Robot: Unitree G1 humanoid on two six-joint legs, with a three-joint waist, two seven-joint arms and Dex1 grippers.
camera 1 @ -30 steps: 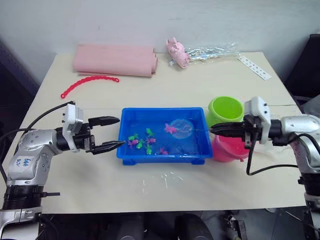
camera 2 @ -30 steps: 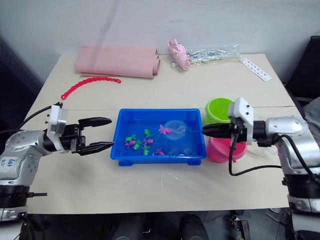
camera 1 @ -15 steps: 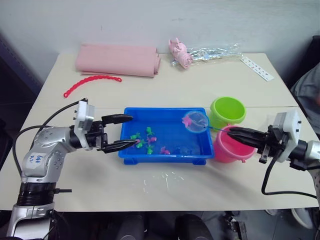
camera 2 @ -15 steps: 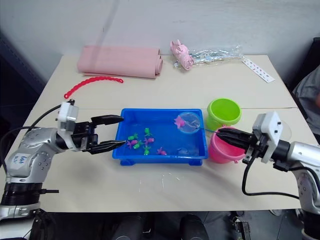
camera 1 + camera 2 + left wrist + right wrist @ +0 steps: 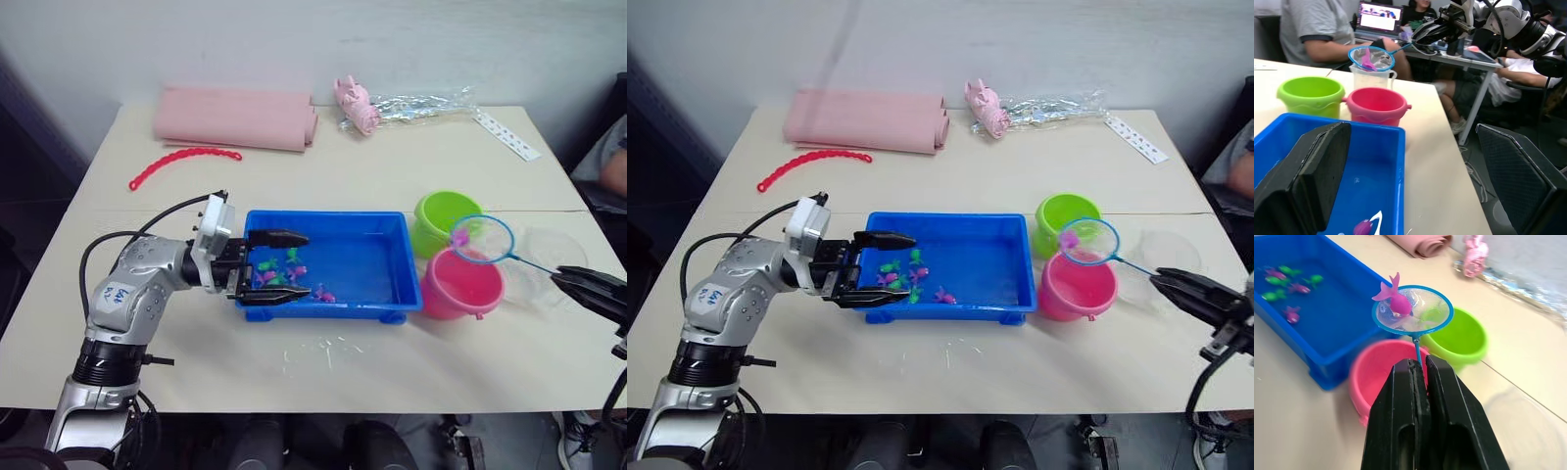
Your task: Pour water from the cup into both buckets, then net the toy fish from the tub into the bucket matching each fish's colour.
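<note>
Our right gripper (image 5: 1418, 377), pinching the net (image 5: 1413, 311), has lifted a pink fish (image 5: 1396, 301) from the blue tub (image 5: 392, 294) at frame centre to above the pink bucket (image 5: 460, 286); our left gripper (image 5: 284, 264) stays spread.

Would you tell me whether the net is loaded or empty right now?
Loaded: one pink fish lies in the net, tail over the rim, held by the right gripper above the buckets.

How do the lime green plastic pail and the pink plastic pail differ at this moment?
The lime green plastic pail stands farther from the robot; the pink plastic pail nearer. The blue-rimmed net, carrying a pink fish, hovers between them, partly over the pink one. Both are upright, similar in size, beside the blue tub.
</note>
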